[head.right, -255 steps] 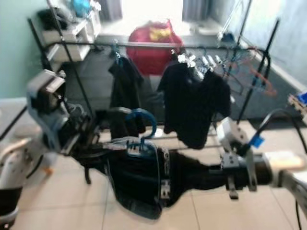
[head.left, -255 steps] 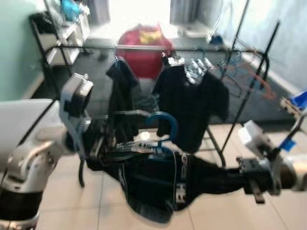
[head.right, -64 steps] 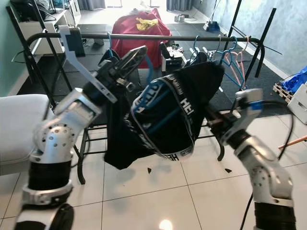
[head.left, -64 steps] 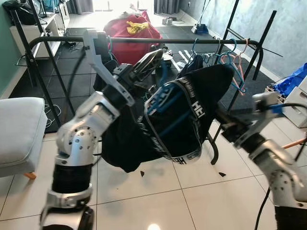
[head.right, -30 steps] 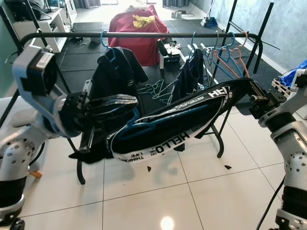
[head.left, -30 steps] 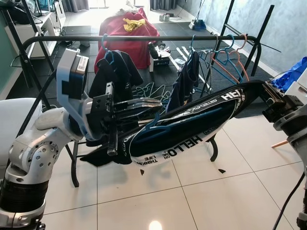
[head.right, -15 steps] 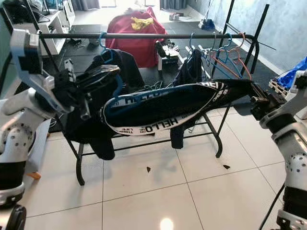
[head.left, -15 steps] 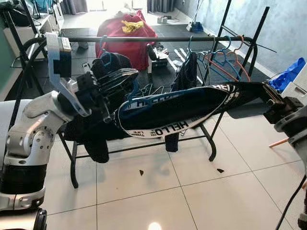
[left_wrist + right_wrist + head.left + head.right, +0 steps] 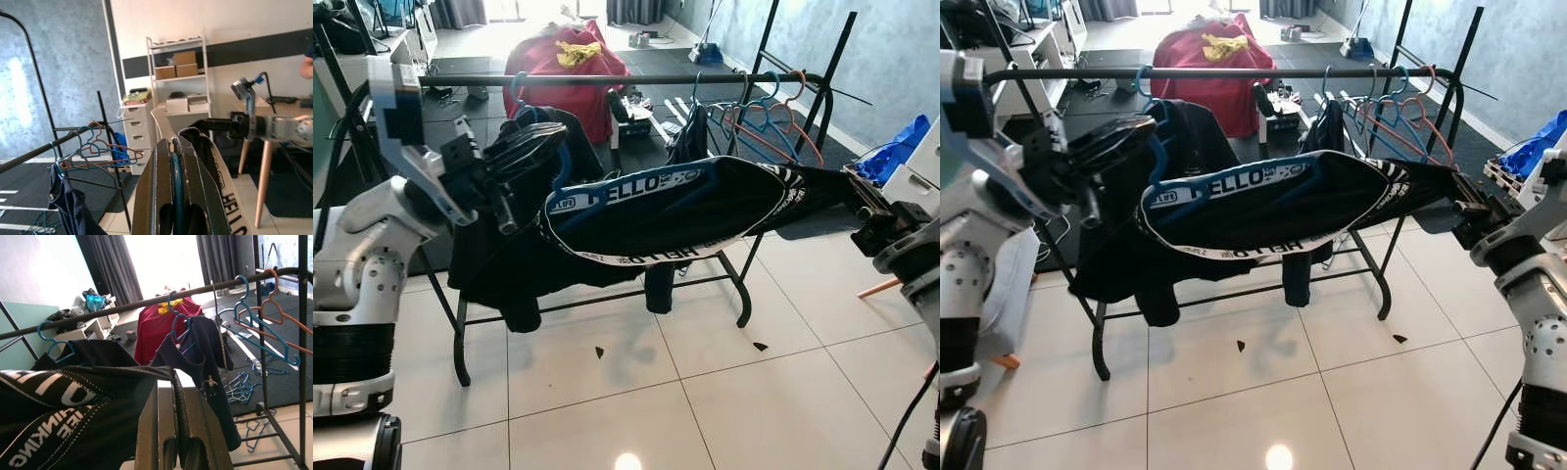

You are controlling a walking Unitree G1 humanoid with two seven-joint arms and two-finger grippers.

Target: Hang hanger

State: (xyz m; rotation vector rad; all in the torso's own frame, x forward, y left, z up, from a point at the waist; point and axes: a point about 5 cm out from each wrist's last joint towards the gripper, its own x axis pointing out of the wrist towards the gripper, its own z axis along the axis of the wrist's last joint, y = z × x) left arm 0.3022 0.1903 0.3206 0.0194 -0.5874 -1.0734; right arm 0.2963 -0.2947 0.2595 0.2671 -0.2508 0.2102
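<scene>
A: Here we go. The left gripper is pinching the hook of the blue plastic hanger, fingers pressed together on it, and it's carrying that hook just below the black metal rail of the clothes rack.

B: And the hanger's wearing the black garment with white "HELLO" lettering. Why so stretched out?

A: The right gripper is clamping the far end of the cloth, fingers closed flat on it, pulling it sideways so it isn't dragging or snagging, I'd judge.

B: So the hanger's hovering in front of the rack, not on it?

A: Right, the hook isn't over the rail yet. There's a gap between the dark shirt on a blue hanger and the navy shirt; that's looking like the target.
</scene>
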